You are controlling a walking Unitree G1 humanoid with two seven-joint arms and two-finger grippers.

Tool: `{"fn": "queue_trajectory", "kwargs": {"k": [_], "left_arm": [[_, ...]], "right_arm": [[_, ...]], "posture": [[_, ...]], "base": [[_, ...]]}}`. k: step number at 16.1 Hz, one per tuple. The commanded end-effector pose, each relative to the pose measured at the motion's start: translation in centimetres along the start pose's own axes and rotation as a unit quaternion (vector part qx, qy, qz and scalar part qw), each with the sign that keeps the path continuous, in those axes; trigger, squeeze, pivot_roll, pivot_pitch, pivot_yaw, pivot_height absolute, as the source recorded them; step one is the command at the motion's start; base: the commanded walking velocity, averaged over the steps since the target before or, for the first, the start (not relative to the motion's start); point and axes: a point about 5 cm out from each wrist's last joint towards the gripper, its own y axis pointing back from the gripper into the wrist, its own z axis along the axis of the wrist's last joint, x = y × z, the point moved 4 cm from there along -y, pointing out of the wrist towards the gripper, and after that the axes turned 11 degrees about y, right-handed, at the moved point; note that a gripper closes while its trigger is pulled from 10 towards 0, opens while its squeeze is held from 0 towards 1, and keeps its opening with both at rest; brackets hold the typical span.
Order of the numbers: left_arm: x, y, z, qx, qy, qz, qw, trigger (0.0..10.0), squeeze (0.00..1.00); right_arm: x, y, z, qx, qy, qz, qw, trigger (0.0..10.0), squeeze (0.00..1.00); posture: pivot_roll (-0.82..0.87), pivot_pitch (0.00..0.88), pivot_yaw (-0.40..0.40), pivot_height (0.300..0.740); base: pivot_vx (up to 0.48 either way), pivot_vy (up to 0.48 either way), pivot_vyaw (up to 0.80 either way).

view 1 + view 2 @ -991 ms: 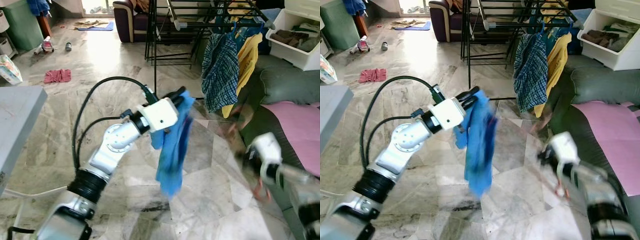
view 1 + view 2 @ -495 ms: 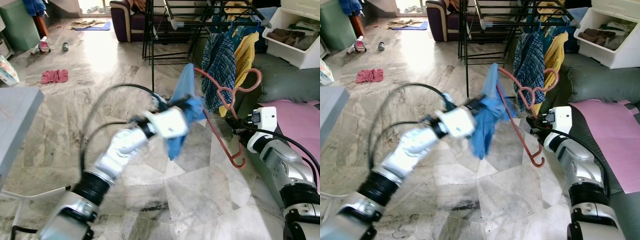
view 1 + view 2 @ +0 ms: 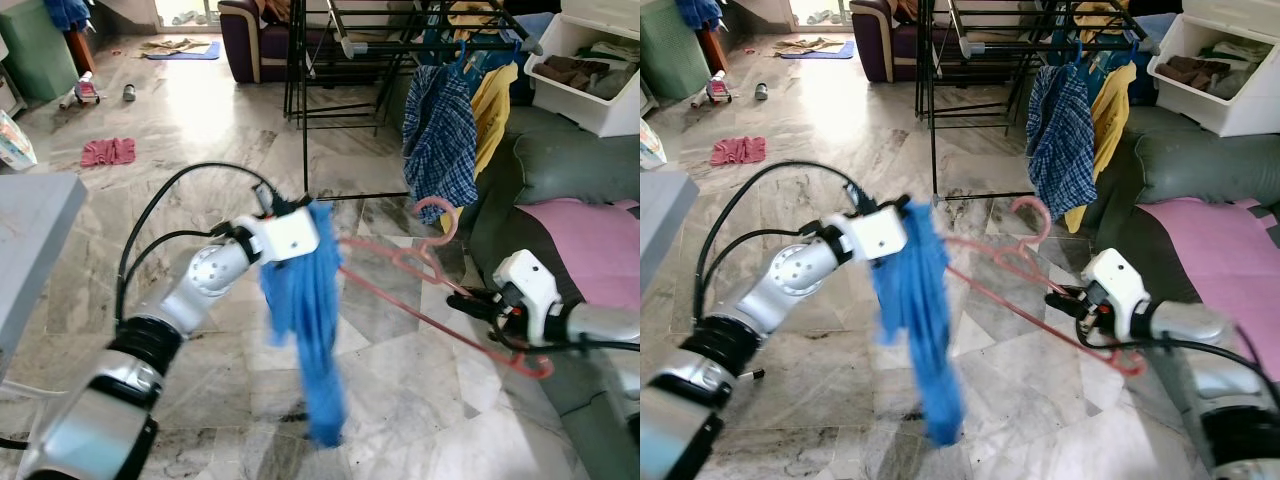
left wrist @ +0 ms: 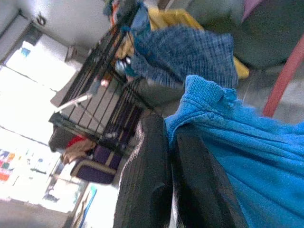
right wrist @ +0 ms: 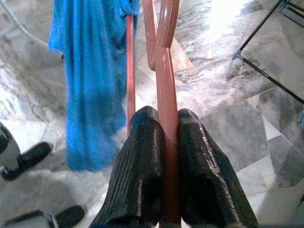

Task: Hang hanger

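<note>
The drying rack (image 3: 420, 40) stands beyond both arms, shirts already hung on it. Nearer than the rack, the blue garment (image 3: 305, 320) hangs from the left gripper (image 4: 171, 156), pinched shut at its collar. The right gripper (image 5: 160, 156) clamps the pink hanger (image 3: 420, 300); feed its far arm squarely into the collar before hanging.

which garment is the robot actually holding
The plain blue garment, pinched in the left gripper; the checked shirt and yellow one hang on the rack.
</note>
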Motion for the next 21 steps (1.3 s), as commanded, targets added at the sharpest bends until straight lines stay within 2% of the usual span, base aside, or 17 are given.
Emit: {"fn": "queue_trajectory", "kwargs": {"k": [1, 2, 5, 8, 10, 11, 13, 15, 16, 17, 18, 20, 21], "left_arm": [[1.3, -0.3, 0.7, -0.011, -0.025, 0.010, 1.000, 10.0, 0.00], [2.0, 0.0, 0.2, -0.001, -0.034, 0.013, 0.999, 10.0, 0.00], [2.8, 0.4, -1.0, 0.022, -0.064, 0.000, 0.998, 10.0, 0.00], [2.7, 0.5, -1.2, 0.024, -0.078, -0.018, 0.997, 10.0, 0.00], [2.8, 0.9, -2.8, 0.067, -0.096, -0.026, 0.993, 10.0, 0.00], [3.3, 1.0, -3.4, 0.086, -0.096, -0.011, 0.992, 10.0, 0.00], [5.4, 1.2, -3.9, 0.108, -0.065, 0.060, 0.990, 10.0, 0.00], [6.9, 1.3, -3.7, 0.101, -0.010, 0.121, 0.988, 10.0, 0.00], [7.6, 1.5, -3.4, 0.092, -0.010, 0.145, 0.985, 10.0, 0.00], [8.4, 1.5, -3.1, 0.082, 0.010, 0.168, 0.982, 10.0, 0.00], [8.1, 1.3, -2.8, 0.073, 0.011, 0.154, 0.985, 10.0, 0.00], [7.4, 1.1, -2.8, 0.072, 0.012, 0.136, 0.988, 10.0, 0.00], [5.8, 0.6, -2.8, 0.072, 0.016, 0.096, 0.993, 10.0, 0.00]], "right_arm": [[0.3, 0.3, 0.7, -0.002, 0.032, 0.023, 0.999, 10.0, 0.00], [0.2, 0.5, 0.8, 0.008, 0.048, 0.032, 0.998, 10.0, 0.00], [0.7, 1.4, 1.2, 0.024, 0.073, 0.069, 0.995, 10.0, 0.00], [1.2, 1.7, 1.6, 0.023, 0.075, 0.087, 0.993, 10.0, 0.00], [2.4, 2.5, 0.3, 0.067, 0.092, 0.126, 0.985, 10.0, 0.00], [2.3, 2.5, -0.2, 0.078, 0.096, 0.120, 0.985, 10.0, 0.00], [3.4, 2.6, -0.9, 0.092, 0.087, 0.142, 0.982, 10.0, 0.00], [2.5, 2.2, -2.0, 0.117, 0.097, 0.102, 0.983, 10.0, 0.00], [3.7, 2.3, -2.5, 0.123, 0.084, 0.138, 0.979, 10.0, 0.00], [5.2, 2.3, -2.6, 0.122, 0.075, 0.176, 0.974, 10.0, 0.00], [4.9, 1.6, -2.3, 0.110, 0.088, 0.158, 0.977, 10.0, 0.00], [4.8, 1.0, -1.4, 0.082, 0.075, 0.149, 0.983, 10.0, 0.00], [4.1, -0.1, 0.9, 0.022, 0.075, 0.121, 0.990, 10.0, 0.00]], "posture": [[0.03, 0.061, -0.038, 0.740], [0.03, 0.062, -0.037, 0.740], [0.04, 0.063, -0.029, 0.740], [0.04, 0.066, -0.022, 0.740], [0.04, 0.068, -0.017, 0.740], [0.04, 0.069, -0.017, 0.740], [0.04, 0.068, -0.018, 0.740], [0.04, 0.063, -0.019, 0.740], [0.04, 0.063, -0.019, 0.740], [0.05, 0.060, -0.021, 0.740], [0.05, 0.057, -0.021, 0.740], [0.05, 0.054, -0.022, 0.740], [0.05, 0.050, -0.021, 0.740]], "base": [[0.000, 0.000, 0.00], [0.000, 0.000, 0.00], [0.000, 0.000, 0.00], [0.000, 0.000, 0.00], [0.000, 0.000, 0.00], [0.000, 0.000, 0.00], [0.000, 0.000, 0.00], [0.000, 0.000, 0.00], [0.000, 0.000, 0.00], [0.000, 0.000, 0.00], [0.000, 0.000, 0.00], [0.000, 0.000, 0.00], [0.000, 0.000, 0.00]]}}
